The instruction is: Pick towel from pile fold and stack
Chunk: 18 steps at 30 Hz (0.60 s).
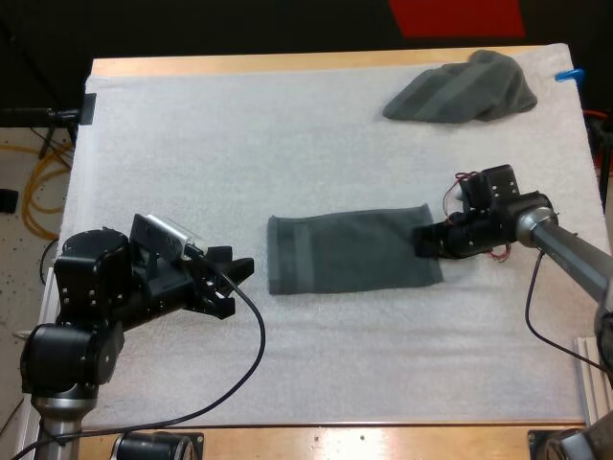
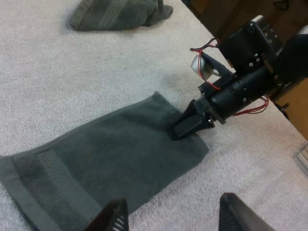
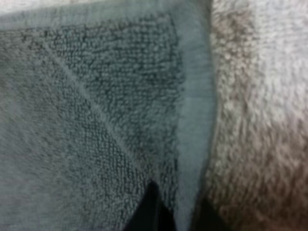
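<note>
White mat (image 1: 287, 144) covers nearly all of the wooden worktop (image 1: 287, 63); both towels lie on it.

Progress, my read: pick is done. One towel is out of the pile and spread mid-mat. Fold is in hand, stacking not yet started. So roughly a third in, with the folds, the placing and the second towel left to do.

Flat towel (image 1: 345, 254): dark grey-green terry, a long rectangle lying left to right across the mat's middle, between the two arms. Woven band across its left end. Surface is smooth with no big wrinkles, and the edges are fairly straight. It looks narrow for a full towel, so it may already be halved lengthwise, but I can't confirm the layer count from here.

Crumpled towel (image 1: 465, 88): same colour, a bunched mound at the far right corner of the mat, well apart from the flat one and from both arms. That's what remains of the pile.

Right pincer (image 1: 424, 244): low at the flat towel's right end, clamped on its edge. In the right wrist view the pale hem (image 3: 195, 96) runs down between the two dark fingertips (image 3: 151, 209), one on each side of it.

Left pincer (image 1: 236, 284): held high above the table, well clear of the flat towel. Fingers stand apart with nothing between them, pointed toward the towel.

Next likely needs the left side to take a corner so the end-to-end fold stays square. Gripped at one end only, terry would probably drag and skew.
</note>
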Motion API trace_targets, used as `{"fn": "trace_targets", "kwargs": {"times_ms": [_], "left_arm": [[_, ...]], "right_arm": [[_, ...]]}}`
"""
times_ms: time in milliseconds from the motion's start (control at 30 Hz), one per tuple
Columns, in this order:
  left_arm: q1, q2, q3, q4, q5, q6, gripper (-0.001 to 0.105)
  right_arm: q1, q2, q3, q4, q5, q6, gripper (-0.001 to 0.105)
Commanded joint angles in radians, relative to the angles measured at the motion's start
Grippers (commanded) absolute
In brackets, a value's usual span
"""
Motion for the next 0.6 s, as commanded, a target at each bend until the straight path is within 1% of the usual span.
{"fn": "trace_targets", "kwargs": {"times_ms": [0, 67, 100, 167, 200, 233, 267, 367, 433, 500, 567], "left_arm": [[0.002, -0.002, -0.006, -0.002, 0.007, -0.003, 0.042], [0.002, -0.002, -0.006, -0.002, 0.007, -0.003, 0.042], [0.002, -0.002, -0.006, -0.002, 0.007, -0.003, 0.042], [0.002, -0.002, -0.006, -0.002, 0.007, -0.003, 0.042], [0.002, -0.002, -0.006, -0.002, 0.007, -0.003, 0.042], [0.002, -0.002, -0.006, -0.002, 0.007, -0.003, 0.042], [0.002, -0.002, -0.006, -0.002, 0.007, -0.003, 0.042], [0.002, -0.002, -0.006, -0.002, 0.007, -0.003, 0.042], [0.002, -0.002, -0.006, -0.002, 0.007, -0.003, 0.042], [0.002, -0.002, -0.006, -0.002, 0.007, -0.003, 0.042], [0.002, -0.002, -0.006, -0.002, 0.007, -0.011, 0.042]], "right_arm": [[0.003, -0.017, 0.010, 0.059, 0.098, -0.046, 0.000], [0.003, -0.063, 0.010, 0.110, 0.248, -0.116, 0.000], [0.003, -0.079, 0.010, 0.119, 0.290, -0.133, 0.000], [0.003, -0.134, 0.010, 0.156, 0.492, -0.204, 0.000], [0.003, -0.146, 0.010, 0.163, 0.533, -0.223, 0.000], [0.003, -0.171, 0.010, 0.175, 0.635, -0.256, 0.000], [0.003, -0.192, 0.010, 0.181, 0.707, -0.285, 0.000], [0.003, -0.247, 0.010, 0.188, 0.856, -0.360, 0.000], [0.003, -0.273, 0.010, 0.188, 0.864, -0.364, 0.000], [0.004, -0.289, 0.010, 0.197, 0.842, -0.360, 0.000], [0.016, -0.300, 0.010, 0.219, 0.780, -0.329, 0.000]]}}
